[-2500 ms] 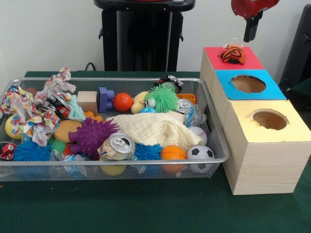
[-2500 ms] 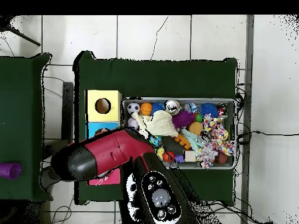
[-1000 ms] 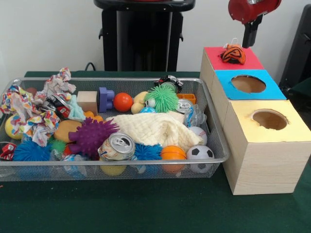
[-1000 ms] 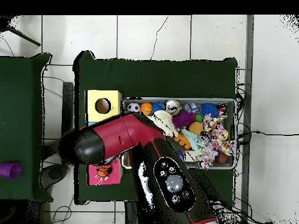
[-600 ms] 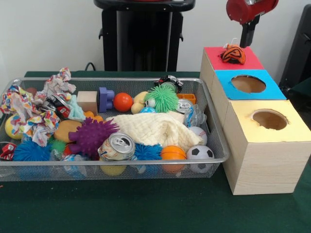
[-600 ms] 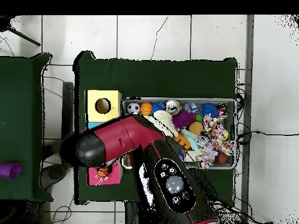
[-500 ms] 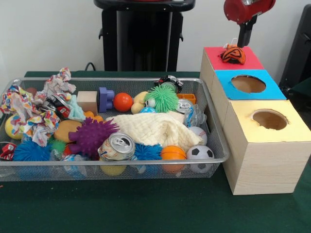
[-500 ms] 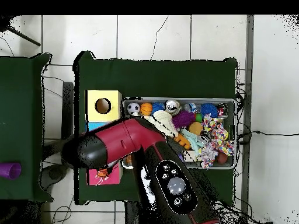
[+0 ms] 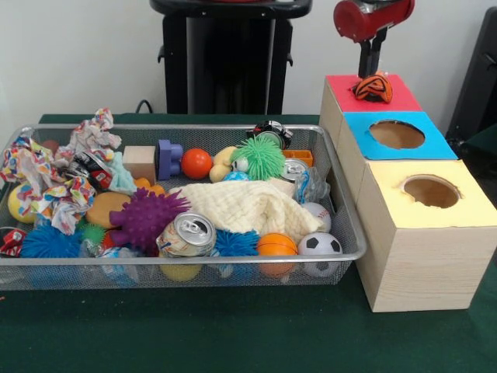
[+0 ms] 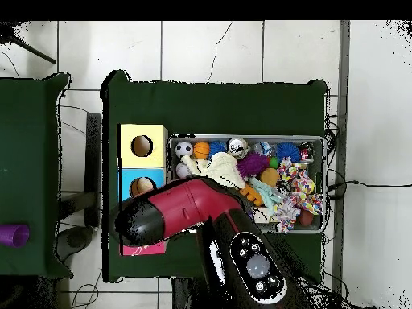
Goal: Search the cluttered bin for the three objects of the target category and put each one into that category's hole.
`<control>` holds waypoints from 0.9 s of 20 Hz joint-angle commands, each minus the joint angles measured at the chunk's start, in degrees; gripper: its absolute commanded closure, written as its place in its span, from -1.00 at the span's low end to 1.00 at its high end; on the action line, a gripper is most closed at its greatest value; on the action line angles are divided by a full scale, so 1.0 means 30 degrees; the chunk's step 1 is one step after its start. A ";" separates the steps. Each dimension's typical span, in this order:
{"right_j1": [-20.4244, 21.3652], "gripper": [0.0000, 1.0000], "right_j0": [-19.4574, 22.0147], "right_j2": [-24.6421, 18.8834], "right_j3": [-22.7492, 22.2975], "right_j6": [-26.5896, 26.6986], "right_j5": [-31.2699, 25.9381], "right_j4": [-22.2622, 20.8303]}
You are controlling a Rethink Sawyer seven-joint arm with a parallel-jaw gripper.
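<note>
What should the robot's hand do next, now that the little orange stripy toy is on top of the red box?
Probably swing over to the wire bin to look for another toy. The orange striped toy already sits on the red box, and the hand hangs just above it, holding nothing I can see. The bin is still packed with balls and toys.

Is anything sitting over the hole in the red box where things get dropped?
Yes. An orange and black striped toy sits on the red box top, right where that box's hole would be, so no opening shows. The pincer hangs just above it. The holes in the blue box and yellow box are open.
</note>
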State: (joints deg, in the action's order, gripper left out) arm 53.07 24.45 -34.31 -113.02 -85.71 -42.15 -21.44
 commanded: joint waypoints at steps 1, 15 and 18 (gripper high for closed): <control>-0.0426 1.00 0.0670 -0.0602 -0.1520 0.0823 0.1257 -0.1148; 0.1576 1.00 0.0105 -0.0542 -0.4274 -0.1087 0.2399 0.0035; 0.1415 1.00 -0.0161 -0.0316 -0.4436 -0.1504 0.2887 -0.0102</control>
State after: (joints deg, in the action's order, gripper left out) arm 56.60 24.83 -34.32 -121.75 -85.71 -38.18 -21.54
